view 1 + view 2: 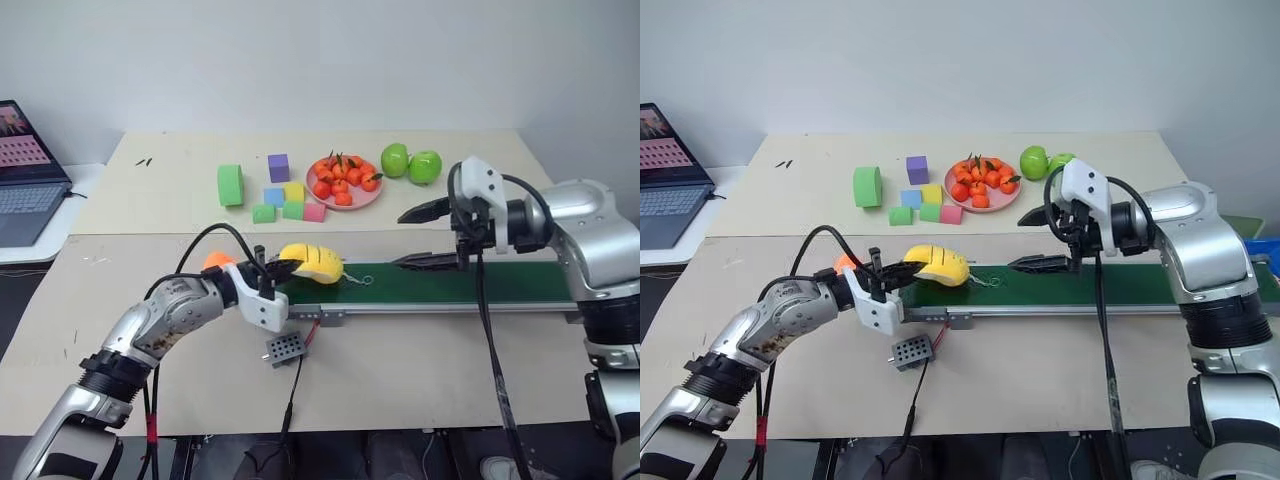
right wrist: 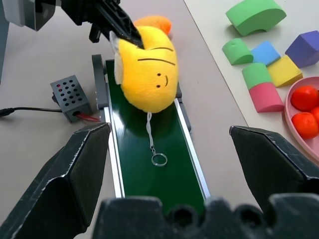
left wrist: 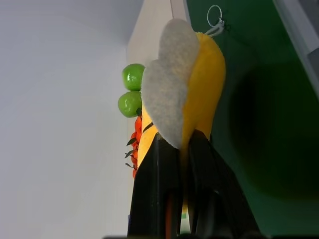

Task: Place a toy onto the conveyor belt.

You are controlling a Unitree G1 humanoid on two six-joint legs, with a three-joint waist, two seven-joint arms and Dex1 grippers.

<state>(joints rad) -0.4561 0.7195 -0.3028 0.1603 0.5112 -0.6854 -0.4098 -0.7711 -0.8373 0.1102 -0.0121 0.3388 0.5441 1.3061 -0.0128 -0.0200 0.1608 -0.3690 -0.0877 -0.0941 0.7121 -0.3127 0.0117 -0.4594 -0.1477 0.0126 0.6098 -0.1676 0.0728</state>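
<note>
— Where are we with the toy (image 2: 147,69)?
— Our left claw (image 1: 902,270) is clamped on it, at the near end of the belt (image 1: 460,284) (barely touching, we judge). Release remains; the right claw (image 1: 428,236) hangs apart.

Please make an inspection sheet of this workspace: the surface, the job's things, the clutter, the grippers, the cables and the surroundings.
Surface: beige table, with a second sheet behind.
Job's things: yellow toy at the left end of the conveyor belt, its key ring lying on the belt.
Clutter: foam blocks, pink plate of orange fruit, two green apples, an orange toy behind the left arm.
Grippers: left gripper shut on the toy's edge; right gripper open above the belt, holding nothing.
Cables: red wires from the belt frame to a small grey box; black cable over the table's front edge.
Surroundings: laptop at far left, plain wall.
</note>
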